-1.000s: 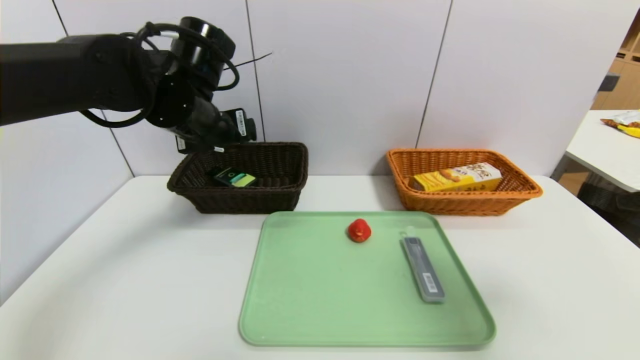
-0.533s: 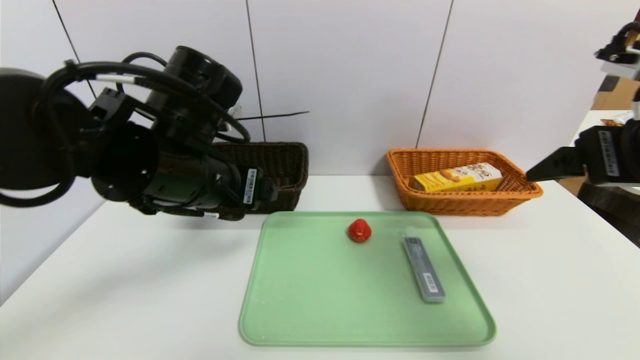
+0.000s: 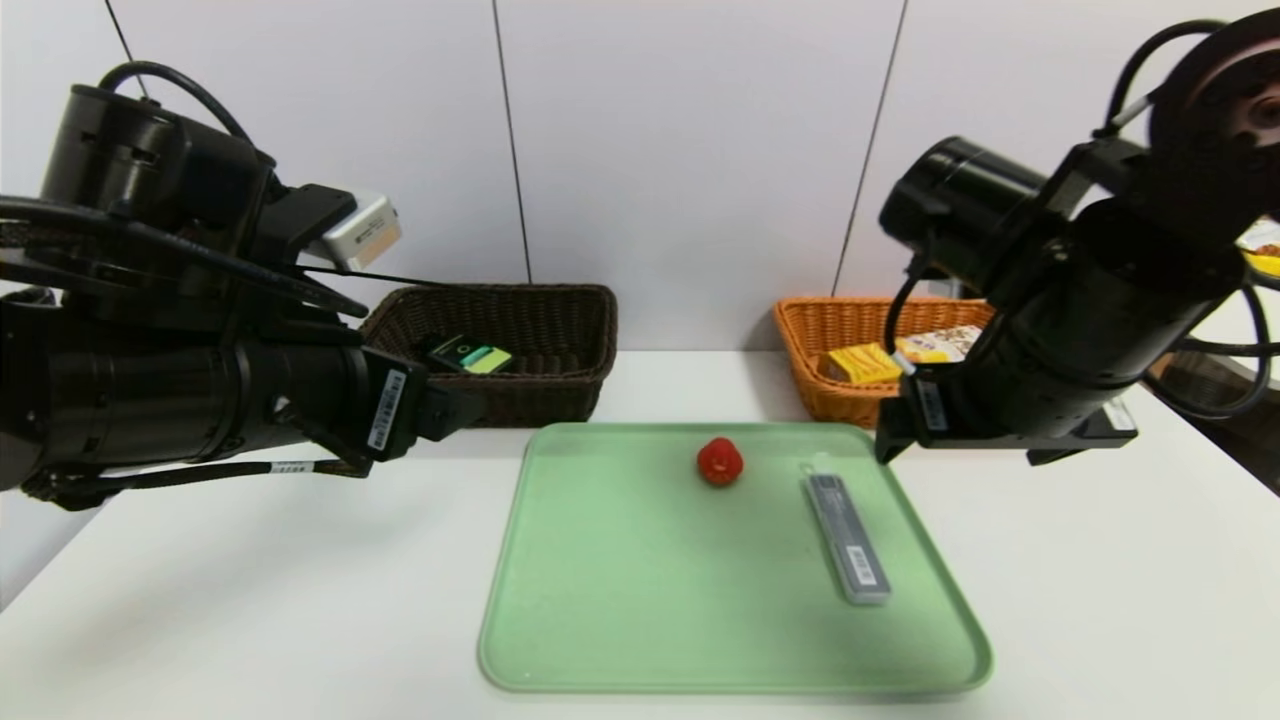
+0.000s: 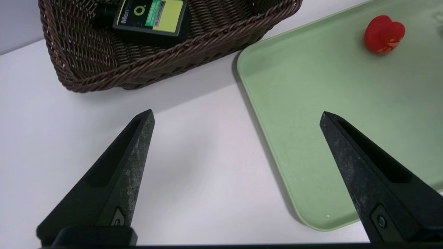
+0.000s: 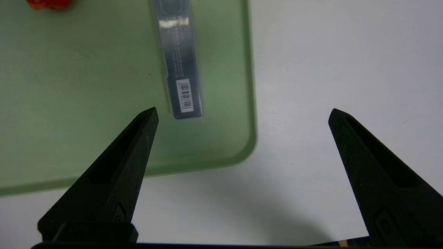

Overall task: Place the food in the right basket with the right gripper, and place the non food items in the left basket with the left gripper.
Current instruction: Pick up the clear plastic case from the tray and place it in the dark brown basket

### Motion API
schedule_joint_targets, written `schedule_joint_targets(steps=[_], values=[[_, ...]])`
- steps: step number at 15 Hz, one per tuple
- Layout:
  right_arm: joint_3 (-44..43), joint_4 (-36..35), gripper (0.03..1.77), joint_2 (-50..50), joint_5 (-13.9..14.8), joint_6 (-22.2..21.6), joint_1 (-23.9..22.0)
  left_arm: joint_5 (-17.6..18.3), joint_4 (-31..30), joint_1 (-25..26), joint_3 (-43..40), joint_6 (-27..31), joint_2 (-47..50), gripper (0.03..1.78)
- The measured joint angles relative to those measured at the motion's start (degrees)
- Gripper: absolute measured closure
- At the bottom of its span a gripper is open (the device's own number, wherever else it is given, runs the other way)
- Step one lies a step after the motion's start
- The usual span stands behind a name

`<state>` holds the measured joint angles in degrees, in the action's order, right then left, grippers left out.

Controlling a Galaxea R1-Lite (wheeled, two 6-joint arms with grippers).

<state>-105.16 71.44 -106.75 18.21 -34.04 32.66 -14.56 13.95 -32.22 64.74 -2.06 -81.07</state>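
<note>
On the green tray (image 3: 620,600) lie a small red strawberry-shaped piece (image 3: 719,461) and a slim grey case (image 3: 846,537) with a barcode. The dark brown basket (image 3: 500,292) at the back left holds a black and green pack (image 3: 470,356). A yellow snack box (image 3: 862,362) lies in the orange basket (image 3: 850,305) at the back right. My left gripper (image 4: 237,116) is open and empty above the table by the tray's left edge. My right gripper (image 5: 242,112) is open and empty above the tray's near right corner, close to the grey case (image 5: 180,69).
The white table extends around the tray on all sides. A white wall stands right behind both baskets. My right arm (image 3: 1060,330) hides part of the orange basket. Another table with a snack bag (image 3: 1262,255) stands at the far right.
My left arm has drawn back from over the brown basket to the tray's left side. My right arm has come in from the right, over the tray's right edge.
</note>
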Motion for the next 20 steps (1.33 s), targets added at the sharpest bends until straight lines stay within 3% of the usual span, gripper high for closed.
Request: schedule_joint_targets(steps=[5, 20], values=[[-0.22, -0.13, 0.10, -6.12, -5.66, -3.86, 1.99, 0.09, -0.15, 0.41, -2.16, -1.68, 1.99, 0.12], [1.83, -5.18, 0.10, -11.35, -10.23, -3.04, 0.96, 0.32, -0.26, 2.07, -2.26, -1.95, 2.10, 0.12]])
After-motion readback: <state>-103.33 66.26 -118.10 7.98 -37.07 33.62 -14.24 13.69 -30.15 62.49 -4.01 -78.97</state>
